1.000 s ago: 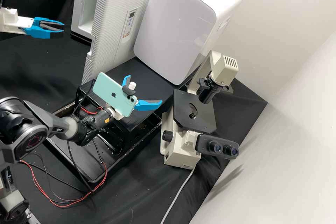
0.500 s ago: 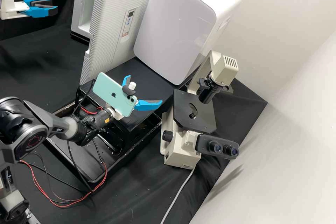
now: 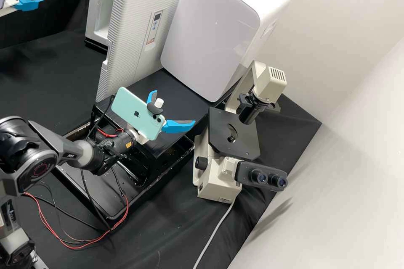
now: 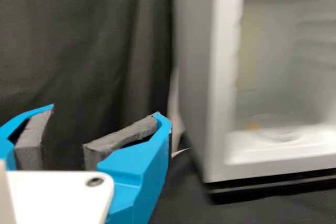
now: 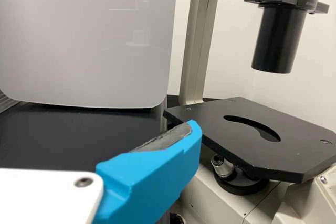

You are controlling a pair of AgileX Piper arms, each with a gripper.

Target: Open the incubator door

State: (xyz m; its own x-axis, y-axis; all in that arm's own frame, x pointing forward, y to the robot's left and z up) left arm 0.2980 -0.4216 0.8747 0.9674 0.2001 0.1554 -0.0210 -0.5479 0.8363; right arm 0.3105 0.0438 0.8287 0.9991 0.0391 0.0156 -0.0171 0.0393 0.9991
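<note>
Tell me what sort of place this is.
Most likely a biology laboratory: a microscope with two eyepieces stands on black-covered furniture, and near it is a white incubator with its door standing open.

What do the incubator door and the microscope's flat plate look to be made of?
Incubator door: probably moulded plastic, white with a soft sheen, judging by its fine ribs. Microscope plate: perhaps metal, coated satin black; its crisply cut edges suggest that.
</note>
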